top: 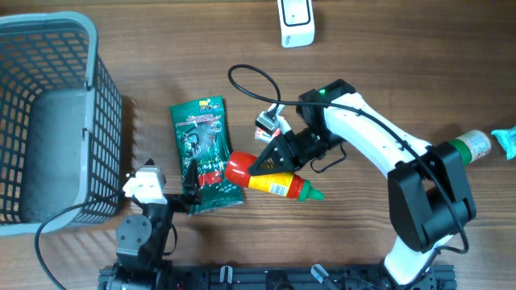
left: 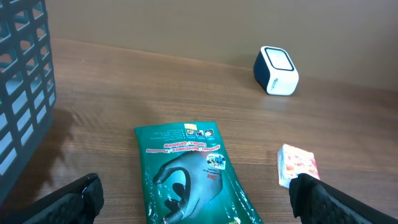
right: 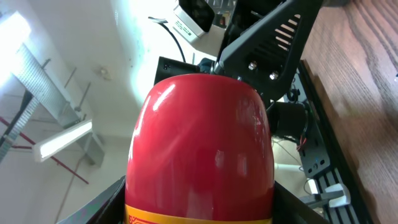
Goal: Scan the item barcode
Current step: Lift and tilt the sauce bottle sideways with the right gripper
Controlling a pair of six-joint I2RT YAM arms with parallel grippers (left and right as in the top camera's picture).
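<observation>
Risk, as I judge it: the right gripper (top: 270,161) clamps the red-and-yellow sauce bottle (top: 282,185) toward its red end. The long body and green cap stick out sideways, so a quick swing could make it pivot or slip. The barcode faces up, so a pass may miss.

- Bottle: crosswise between the right jaws, overlapping the green packet's (top: 201,149) corner, well apart from the white scanner (top: 296,24).
- Left gripper (left: 196,186): spread wide, empty, over the packet.

You're at a robot lab bench staged as a shop checkout: wood-grain worktop (top: 161,48), grey shopping basket (top: 109,137), white barcode scanner (top: 296,22), bare strip light (right: 62,140) on the ceiling
</observation>
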